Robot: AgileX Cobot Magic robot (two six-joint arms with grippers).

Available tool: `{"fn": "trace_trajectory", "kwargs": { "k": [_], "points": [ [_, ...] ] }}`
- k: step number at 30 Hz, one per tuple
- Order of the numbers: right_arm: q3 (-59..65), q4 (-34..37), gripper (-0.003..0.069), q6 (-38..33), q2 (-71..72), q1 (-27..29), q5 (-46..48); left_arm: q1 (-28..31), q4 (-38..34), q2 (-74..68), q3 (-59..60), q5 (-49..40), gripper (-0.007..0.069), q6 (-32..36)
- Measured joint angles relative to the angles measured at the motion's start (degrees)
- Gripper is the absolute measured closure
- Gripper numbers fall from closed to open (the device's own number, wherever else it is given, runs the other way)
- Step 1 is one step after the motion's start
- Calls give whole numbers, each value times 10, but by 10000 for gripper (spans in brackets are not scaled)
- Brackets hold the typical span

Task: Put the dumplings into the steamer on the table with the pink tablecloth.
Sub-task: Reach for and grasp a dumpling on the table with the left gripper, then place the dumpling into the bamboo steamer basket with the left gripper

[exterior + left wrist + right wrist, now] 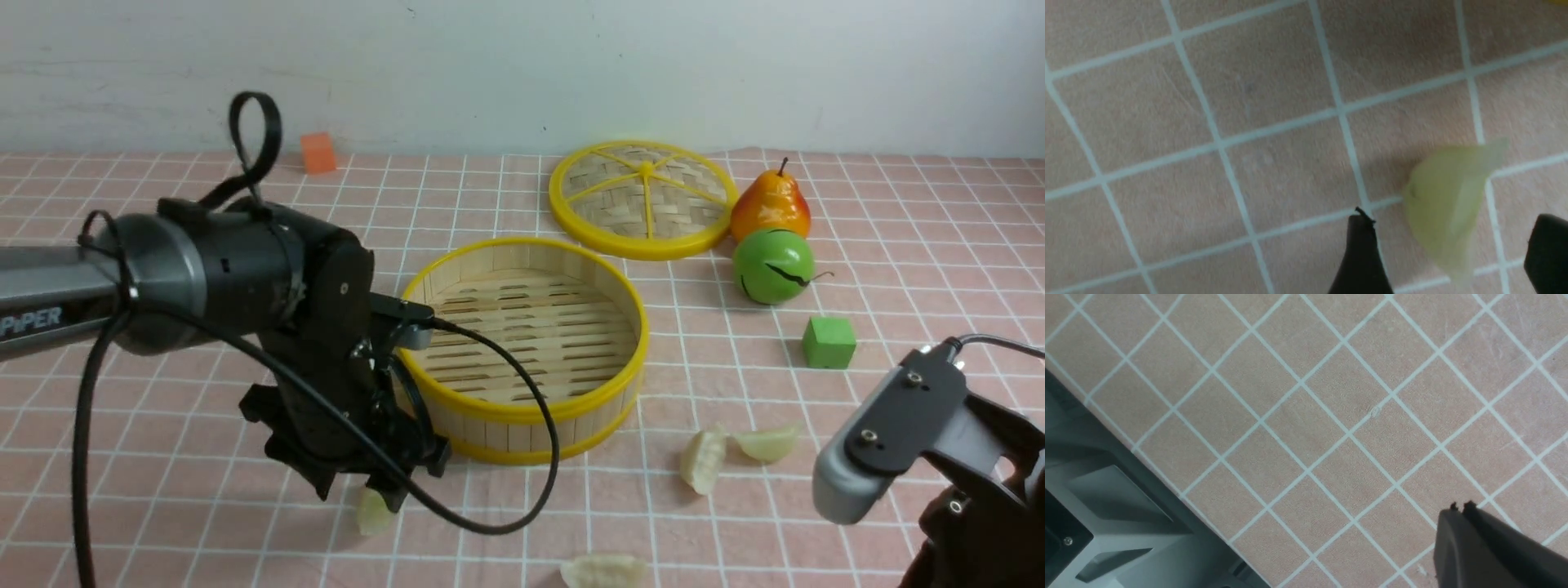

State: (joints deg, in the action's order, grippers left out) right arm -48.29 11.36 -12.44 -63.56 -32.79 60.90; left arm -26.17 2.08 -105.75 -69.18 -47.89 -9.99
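Observation:
The steamer (522,412) stands empty mid-table on the pink tablecloth (188,523). My left gripper (363,494) points down at the cloth by the steamer's front-left wall. It is open, and one pale green dumpling (374,513) sits under it. The left wrist view shows that dumpling (1443,204), blurred, between the spread fingers (1361,249), touching neither. Two dumplings (704,460) (767,443) lie right of the steamer and one (602,570) at the front edge. My right gripper (1459,506) hangs shut and empty over bare cloth.
The yellow-rimmed woven lid (641,198) lies behind the steamer. Beside it sit a pear (770,204) and a green ball-like fruit (772,265). A green cube (829,342) is at the right, an orange cube (317,153) by the back wall. The right arm (906,425) fills the front right corner.

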Motion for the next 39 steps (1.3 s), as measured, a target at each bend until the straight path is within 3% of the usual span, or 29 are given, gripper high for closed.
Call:
{"fn": "trace_trajectory", "kwargs": {
  "k": [6,9,11,16,23,31,39],
  "points": [
    [0,0,651,0,0,0,-4,0,1,-36,-3,38,196,-3],
    [0,0,651,0,0,0,-15,0,-1,-37,-5,39,345,-3],
    [0,0,651,0,0,0,-19,0,-3,-34,-5,35,385,-3],
    [0,0,648,0,0,0,-30,0,-5,-13,-25,-7,382,-3],
    [0,1,647,0,0,0,-53,-3,-29,30,-213,-92,382,-2],
    [0,40,645,0,0,0,-57,-3,-34,-104,-384,-102,382,-3],
    [0,48,640,0,0,0,-31,-3,-14,-216,-441,-103,382,-4]
  ]
}}
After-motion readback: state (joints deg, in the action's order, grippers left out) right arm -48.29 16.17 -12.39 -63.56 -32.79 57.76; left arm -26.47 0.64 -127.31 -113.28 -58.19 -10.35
